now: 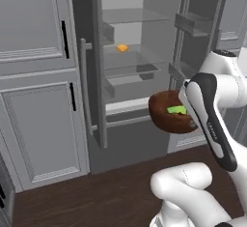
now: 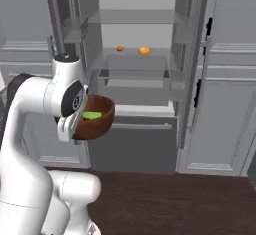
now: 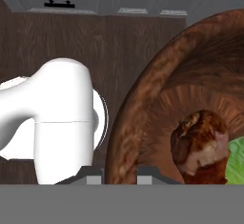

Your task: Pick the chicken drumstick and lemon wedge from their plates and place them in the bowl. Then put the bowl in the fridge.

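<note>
Left base view: the bowl (image 1: 170,114) hangs in the air in front of the open fridge (image 1: 140,57), lemon wedge (image 1: 177,109) lying inside it, a small orange thing (image 1: 122,48) on a glass shelf behind.

Right base view: same bowl (image 2: 95,120) beside the arm, level with the fridge's lower drawer (image 2: 132,83).

Hand view: the hand (image 3: 119,174) is clamped on the bowl's rim, chicken drumstick (image 3: 200,147) resting inside against the green wedge.

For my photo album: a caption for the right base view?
Robot arm carries a wooden bowl holding a lemon wedge toward the open fridge.
</note>
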